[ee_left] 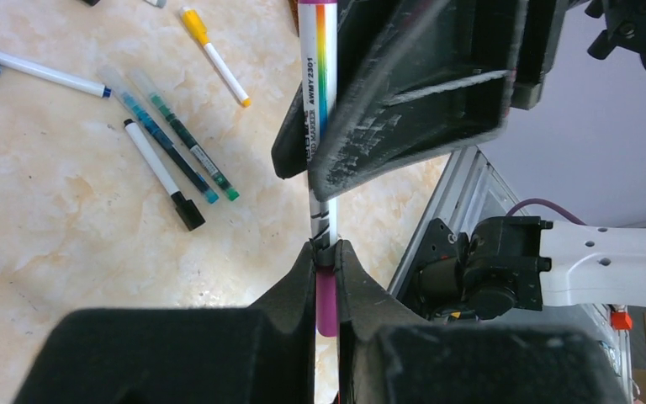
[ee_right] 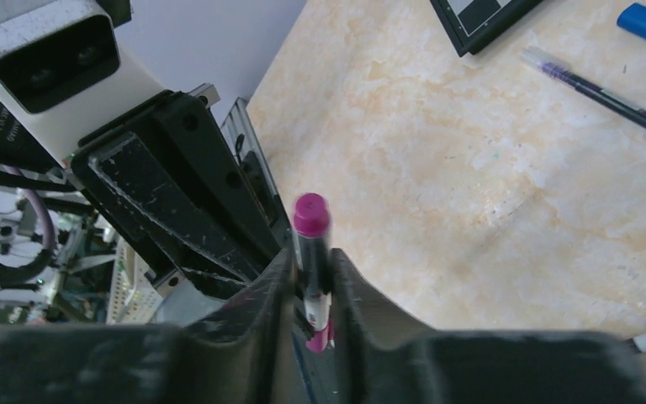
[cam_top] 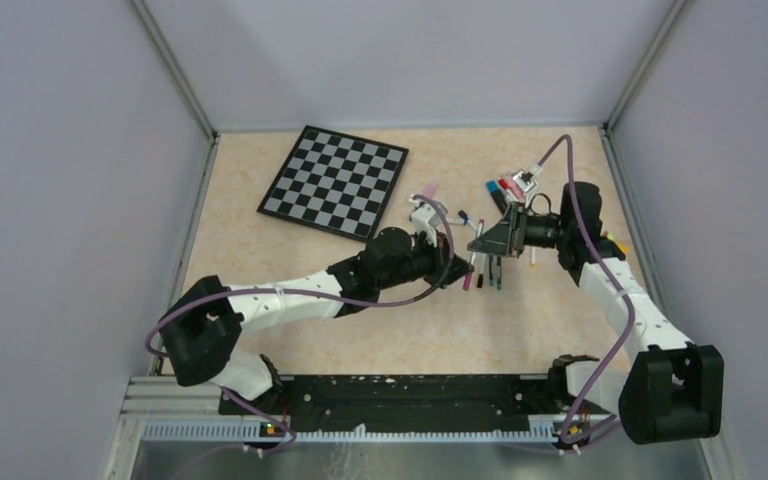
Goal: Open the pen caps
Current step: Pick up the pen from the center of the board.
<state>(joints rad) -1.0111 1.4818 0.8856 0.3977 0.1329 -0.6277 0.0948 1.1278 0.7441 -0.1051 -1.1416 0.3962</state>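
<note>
Two claws meet above the table, both at one pen, a white one with a rainbow stripe down its side, lifted clear of the surface. The left claw is pinched tight on the pen at a dark ring where the white barrel ends. The magenta cap sticks out from there past its two fingers, toward the front of the table. The right claw is closing on the barrel a little further along, a finger to each side. The two claws sit nose to nose with only a short stretch of pen showing between them. Whether the cap sits fully on the barrel or has slipped a little is hard to judge, since the fingers cover the join. Several loose pens lie on the table near the held one: two teal ones side by side, a white one with a black cap next to them, and a white one with a yellow cap further off. A chessboard lies flat toward the far left of the table, well apart from the claws.
</note>
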